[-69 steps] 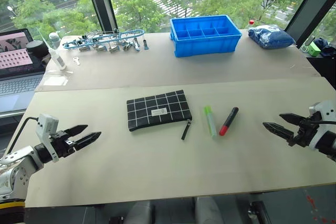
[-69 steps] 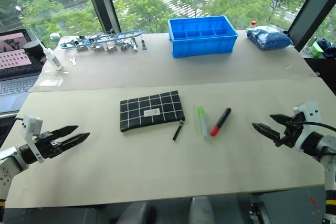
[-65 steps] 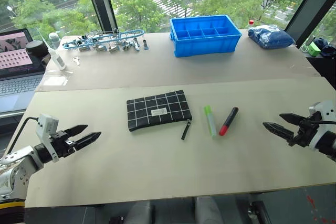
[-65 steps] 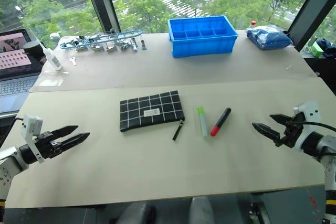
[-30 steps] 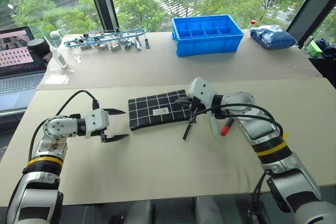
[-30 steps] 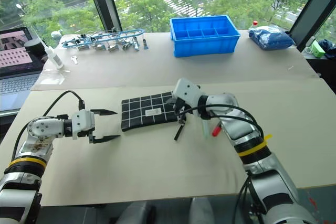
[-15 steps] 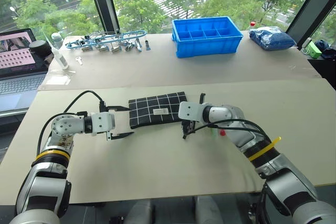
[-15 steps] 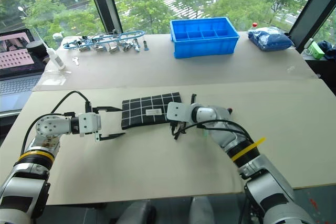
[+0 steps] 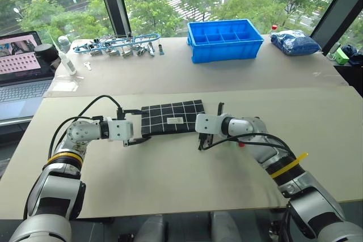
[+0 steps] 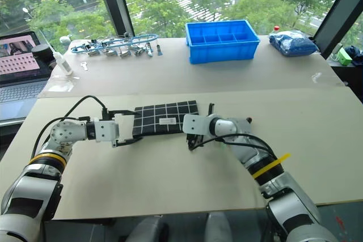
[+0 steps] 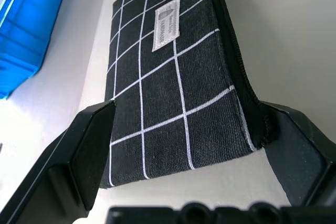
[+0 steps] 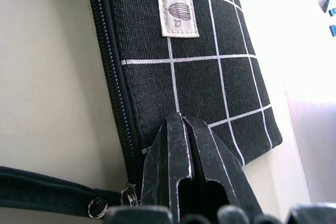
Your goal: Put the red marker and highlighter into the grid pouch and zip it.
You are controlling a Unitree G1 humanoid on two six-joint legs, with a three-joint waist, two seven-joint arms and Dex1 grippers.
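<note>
Grid pouch (image 9: 171, 118) between wide-open left end effector (image 9: 136, 126) fingers; closed, empty right end effector (image 12: 181, 129) at zipper end.

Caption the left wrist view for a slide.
Open left gripper straddles the end of the grid pouch lying flat on the table.

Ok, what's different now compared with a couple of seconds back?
Both arms came in from the table's outer sides to the grid pouch. The left gripper, open, now brackets its left end; the right gripper, shut, sits at the zipper end by the pull strap. Nothing is gripped. The pouch is unmoved and zipped shut.
</note>
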